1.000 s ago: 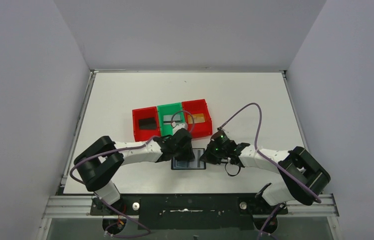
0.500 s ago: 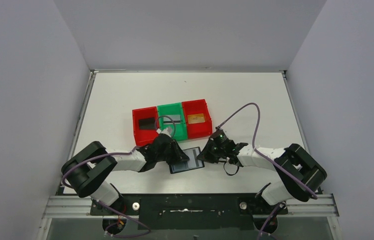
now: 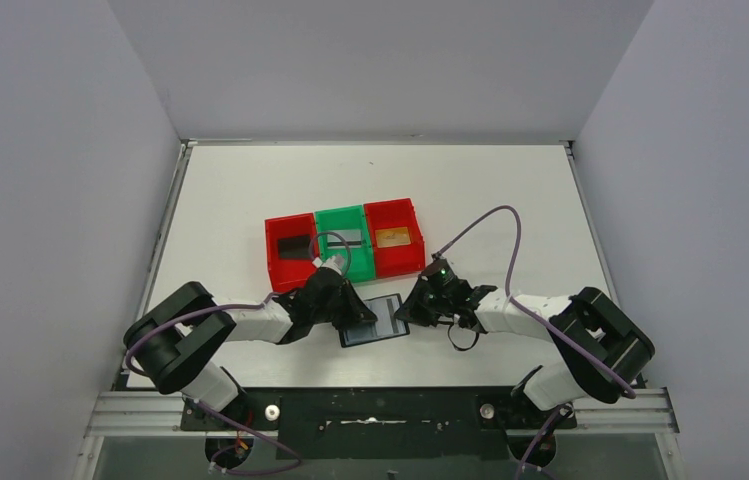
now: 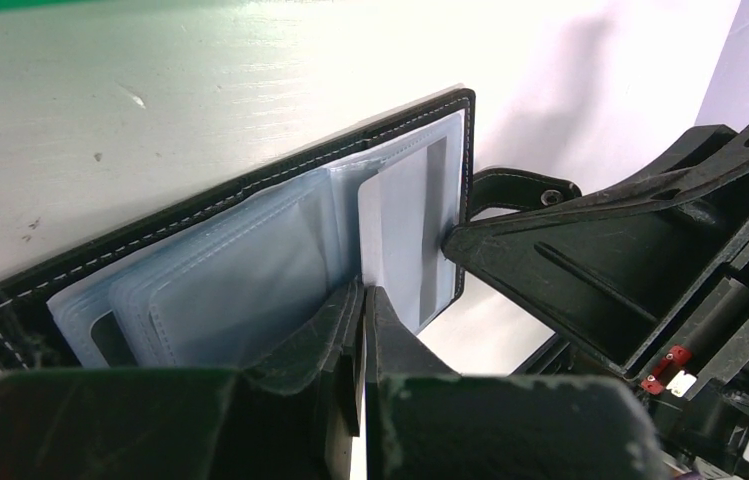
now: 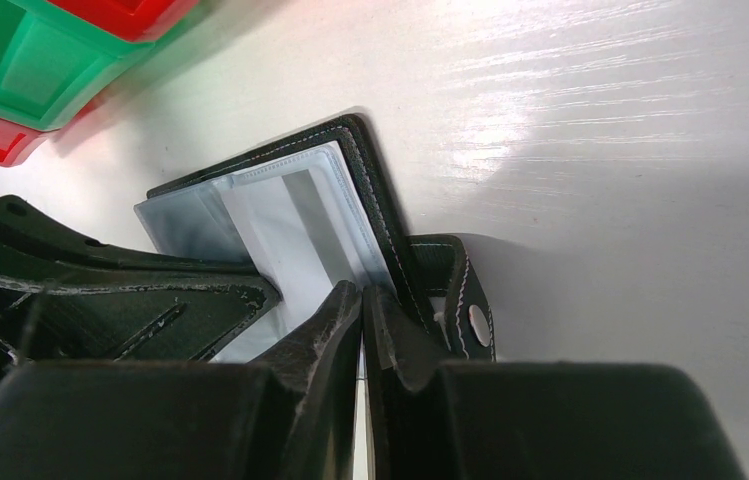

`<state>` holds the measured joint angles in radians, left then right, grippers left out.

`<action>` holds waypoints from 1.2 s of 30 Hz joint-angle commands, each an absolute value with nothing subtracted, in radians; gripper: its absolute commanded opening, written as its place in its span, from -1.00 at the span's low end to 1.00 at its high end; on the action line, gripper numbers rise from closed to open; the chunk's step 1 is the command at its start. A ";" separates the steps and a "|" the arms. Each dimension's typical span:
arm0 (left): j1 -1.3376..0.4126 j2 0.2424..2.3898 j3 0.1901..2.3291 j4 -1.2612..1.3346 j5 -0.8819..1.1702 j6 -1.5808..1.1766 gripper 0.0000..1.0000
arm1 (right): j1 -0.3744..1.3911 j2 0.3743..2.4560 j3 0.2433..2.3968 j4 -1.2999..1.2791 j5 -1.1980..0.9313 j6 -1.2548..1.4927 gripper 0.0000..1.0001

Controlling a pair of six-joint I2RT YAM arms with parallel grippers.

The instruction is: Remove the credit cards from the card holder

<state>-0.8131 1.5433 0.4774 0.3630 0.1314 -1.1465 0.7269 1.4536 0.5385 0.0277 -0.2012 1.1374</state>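
White table: card holder, bins

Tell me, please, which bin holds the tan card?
The right-hand red bin; the left red bin holds a black card, the green bin a grey one.

Two white arms with black joints and black fingers — purple cables looping, one green light.

My left gripper and right gripper are both pinched closed, arms stretched low, tips facing each other.
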 commanded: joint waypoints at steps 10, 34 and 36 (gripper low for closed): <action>-0.828 1.428 0.532 0.315 0.181 -1.077 -1.00 | 0.731 1.477 0.515 -0.083 -0.116 1.124 -0.80; -0.825 1.356 0.477 0.168 0.116 -1.103 -1.00 | 0.740 1.502 0.539 -0.060 -0.141 1.100 -0.79; -0.825 1.356 0.476 0.165 0.117 -1.103 -1.00 | 0.747 1.492 0.548 -0.064 -0.132 1.092 -0.78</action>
